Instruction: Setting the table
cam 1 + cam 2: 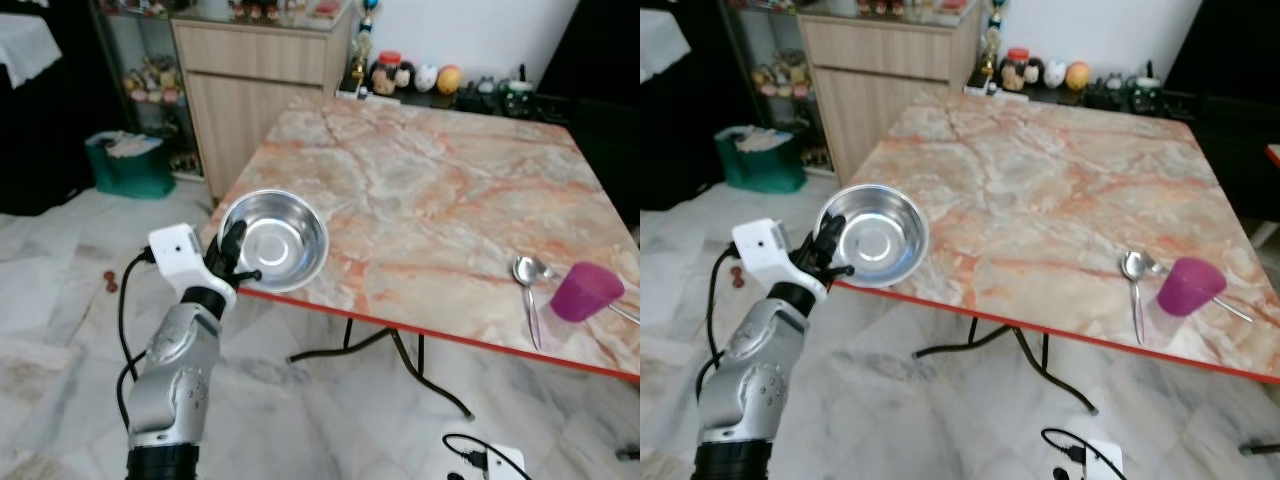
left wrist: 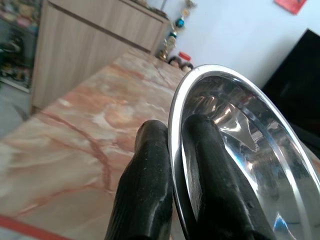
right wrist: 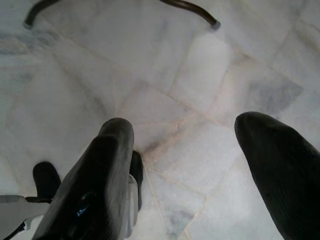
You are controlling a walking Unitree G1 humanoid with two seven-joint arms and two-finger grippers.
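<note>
The table setting looks, by my reading, partly done — some pieces are already down at the right side and one piece is in transit. Starting at the left, the left gripper (image 1: 232,258) pinches the rim of a steel bowl (image 1: 274,240), one finger inside the wall and one outside, as the left wrist view shows with the fingers (image 2: 145,200) closed tight on the metal edge. The bowl is held tilted, its mouth facing up and toward the camera, over the near left corner of the marble table (image 1: 420,190), at about 8 o'clock on the tabletop; it does not touch the surface. It is empty, just a bright reflection in its bottom. Across the bare middle, at about 4 o'clock near the red front edge, lie a spoon (image 1: 528,290) and just beside it a purple cup (image 1: 586,290), standing upright; its contents cannot be made out. The right gripper (image 3: 190,170) hangs idle over the floor tiles, its fingers spread wide with nothing between them. What remains, I judge, is setting the bowl down at a place — probably nearer the spoon and cup.
</note>
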